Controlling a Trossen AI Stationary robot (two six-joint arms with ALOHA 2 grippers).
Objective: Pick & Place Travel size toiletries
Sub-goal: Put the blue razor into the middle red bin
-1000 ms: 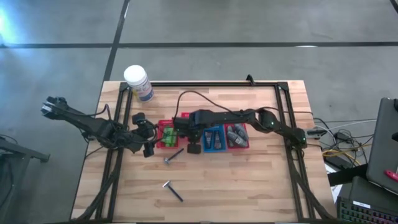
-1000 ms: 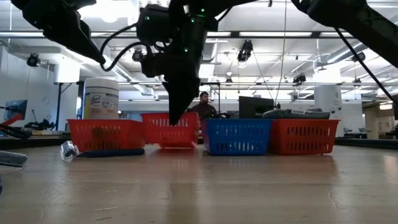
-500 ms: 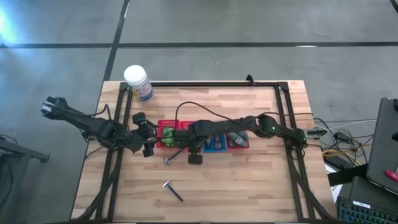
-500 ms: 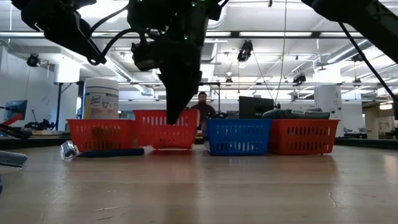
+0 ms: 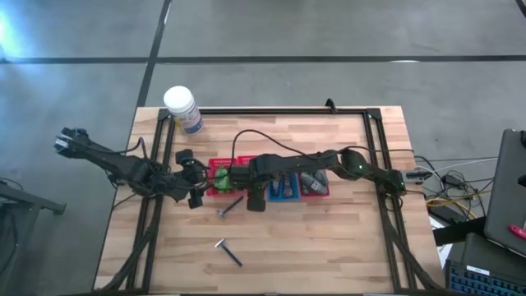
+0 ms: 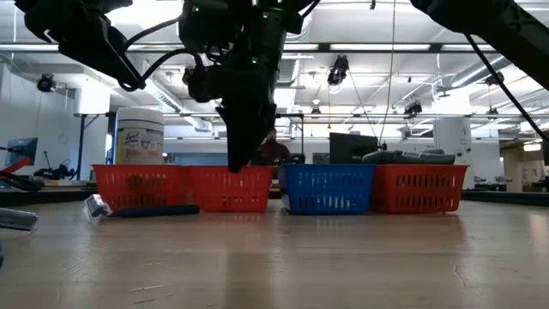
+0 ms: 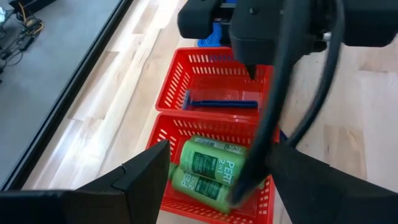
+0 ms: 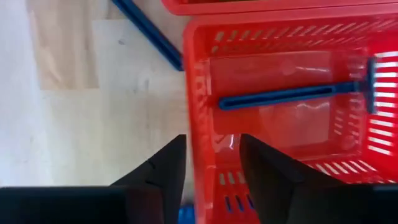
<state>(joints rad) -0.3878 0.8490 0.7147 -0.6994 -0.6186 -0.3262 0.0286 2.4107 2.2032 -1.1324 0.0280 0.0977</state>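
The right gripper's [image 8: 208, 168] fingers [image 8: 161, 168] stand parted astride a red basket's [image 8: 196, 124] wall; a razor [image 8: 292, 94] lies inside. The left gripper [image 7: 217, 180], spread empty, hovers beside the green bottles [image 7: 208, 171]. Two razors [image 5: 229, 205] lie on the surface [image 5: 329, 247].

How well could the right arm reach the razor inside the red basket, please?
Probably yes: the right tool hangs open at the basket rim, the razor lies uncovered inside; the left tool waits nearby.

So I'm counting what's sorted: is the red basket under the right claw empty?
No. The red basket holds one blue-handled razor, lying flat on its bottom.
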